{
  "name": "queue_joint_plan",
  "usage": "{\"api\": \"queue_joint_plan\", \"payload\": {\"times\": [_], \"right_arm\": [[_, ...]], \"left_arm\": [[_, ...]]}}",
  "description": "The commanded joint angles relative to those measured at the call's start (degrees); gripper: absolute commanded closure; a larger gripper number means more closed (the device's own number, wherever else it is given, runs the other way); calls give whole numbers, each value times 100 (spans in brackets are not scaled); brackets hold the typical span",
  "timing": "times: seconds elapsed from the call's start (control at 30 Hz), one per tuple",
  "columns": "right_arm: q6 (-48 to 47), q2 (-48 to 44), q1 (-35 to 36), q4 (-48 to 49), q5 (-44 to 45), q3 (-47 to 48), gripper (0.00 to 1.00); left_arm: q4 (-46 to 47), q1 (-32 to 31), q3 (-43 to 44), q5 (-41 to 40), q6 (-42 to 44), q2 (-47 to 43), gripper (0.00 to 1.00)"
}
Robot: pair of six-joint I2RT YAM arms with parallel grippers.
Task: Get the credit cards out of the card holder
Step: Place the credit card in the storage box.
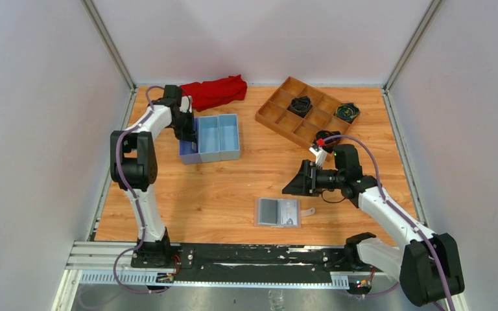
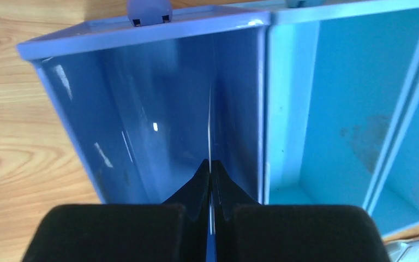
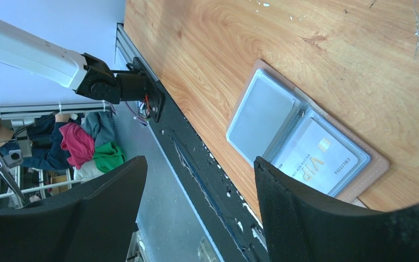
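Observation:
The card holder (image 1: 279,212) lies open on the wooden table near the front edge, grey inside facing up. In the right wrist view the card holder (image 3: 262,112) has a pale credit card (image 3: 319,158) marked VIP in one panel, while the other panel looks bare. My right gripper (image 1: 296,181) (image 3: 199,164) hovers open just behind the holder, with nothing between its fingers. My left gripper (image 1: 191,133) (image 2: 211,164) is shut on a thin credit card (image 2: 211,123), seen edge-on. It hangs in the left compartment of the blue tray (image 2: 142,33).
The blue tray (image 1: 217,137) stands at the back left with a red cloth (image 1: 217,91) behind it. A wooden grid tray (image 1: 279,103) with three black items sits at the back right. Walls close in both sides and the back.

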Motion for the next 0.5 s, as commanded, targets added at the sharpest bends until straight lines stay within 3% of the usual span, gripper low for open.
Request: {"api": "queue_joint_plan", "payload": {"times": [0.0, 0.07, 0.17, 0.27, 0.47], "right_arm": [[6, 13, -65, 14, 78, -99, 24], [11, 27, -61, 24, 70, -99, 24], [20, 64, -58, 46, 65, -99, 24], [48, 106, -61, 92, 65, -99, 24], [95, 138, -60, 136, 35, -75, 24]], "left_arm": [[86, 55, 131, -122, -120, 210, 100], [85, 55, 115, -205, -133, 213, 97], [83, 59, 94, -282, -143, 132, 79], [83, 54, 59, -311, -164, -10, 69], [73, 57, -46, -269, -237, -544, 66]]}}
